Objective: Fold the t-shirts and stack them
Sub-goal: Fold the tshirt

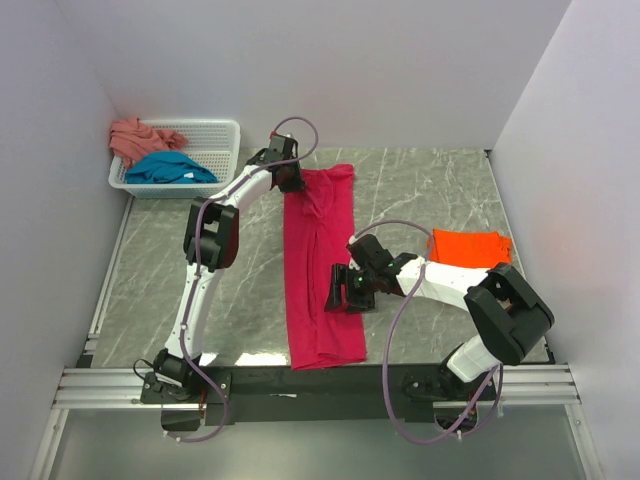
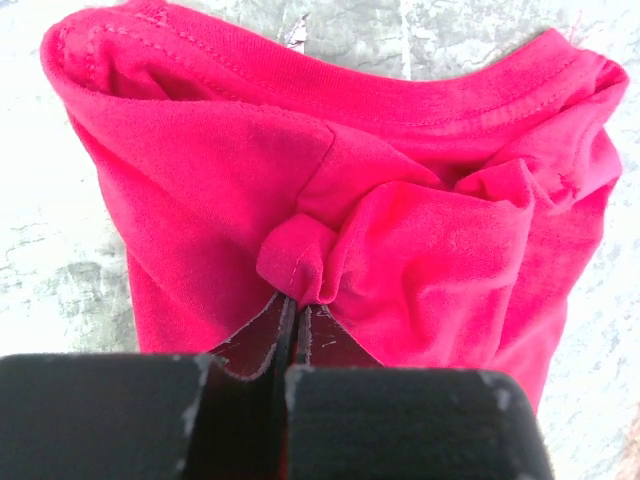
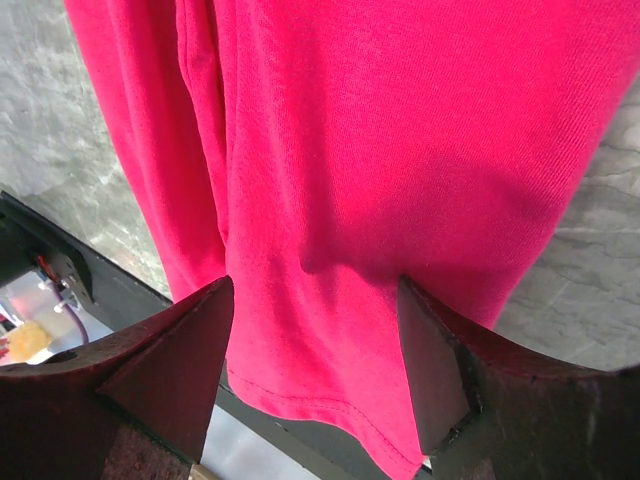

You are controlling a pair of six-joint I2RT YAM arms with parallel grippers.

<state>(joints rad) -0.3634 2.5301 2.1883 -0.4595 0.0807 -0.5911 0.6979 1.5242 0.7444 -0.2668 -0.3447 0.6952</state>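
The magenta-red t-shirt (image 1: 320, 265) lies as a long narrow strip down the middle of the table, collar at the far end. My left gripper (image 1: 290, 180) is shut on a bunched fold of it just below the collar (image 2: 297, 300). My right gripper (image 1: 340, 290) stands open low over the shirt's near right part, its fingers (image 3: 315, 288) straddling the cloth (image 3: 400, 120) close to the hem. The orange t-shirt (image 1: 468, 247) lies folded at the right. The teal t-shirt (image 1: 170, 168) and the salmon-pink one (image 1: 140, 138) sit crumpled in the basket.
A white mesh basket (image 1: 222, 135) stands in the far left corner. White walls close in the table on three sides. The shirt's hem reaches the dark front rail (image 1: 300, 380).
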